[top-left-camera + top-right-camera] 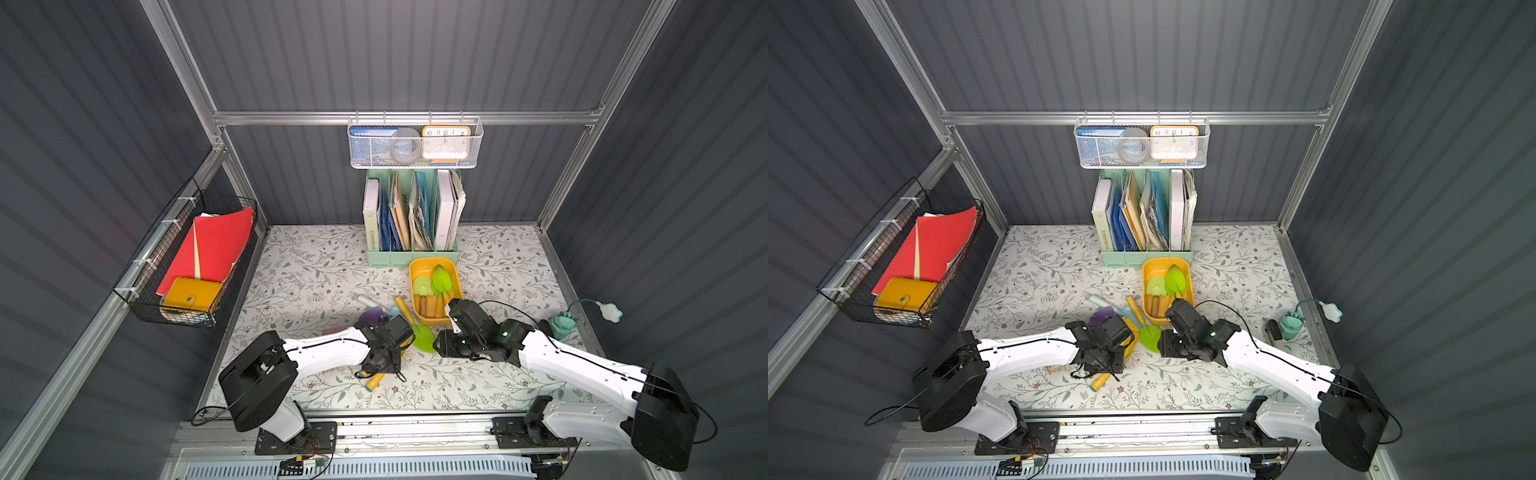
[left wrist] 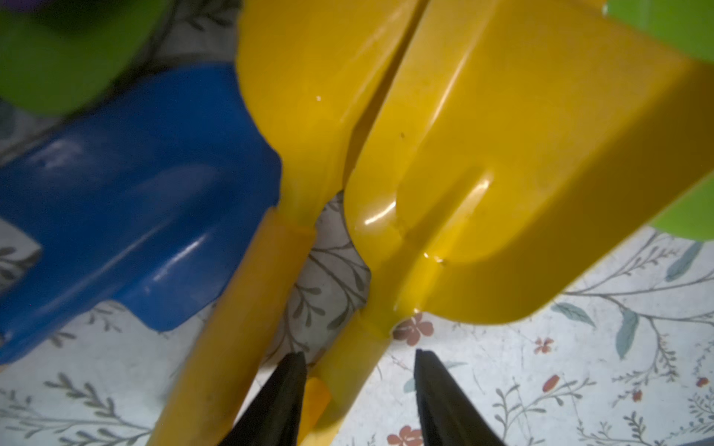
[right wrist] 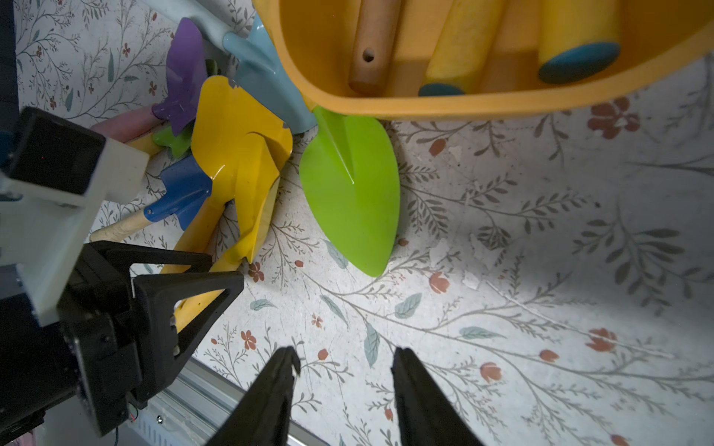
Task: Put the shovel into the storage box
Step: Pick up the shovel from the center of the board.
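Honestly, the pile is the risky bit. On the counter point(image 1: 316, 270), just short of the storage box point(image 1: 432, 262), the left claw point(image 2: 359, 359) sits astride the handle of one yellow shovel point(image 2: 502, 154). It's narrow, with a wide gap on one side, so not pinching yet. A second yellow shovel point(image 2: 309, 96) lies right against it and a blue shovel point(image 2: 135, 193) butts up to that. I reckon a lift could drag neighbours or twist the blade. The box already holds shovels, so room looks tight. The right claw point(image 3: 345, 359) hangs open and empty near a green shovel point(image 3: 351, 193). Only the two wrist views show the handle between the fingers point(image 2: 278, 405). In both top views the wrist hides that, though they show inside the box.
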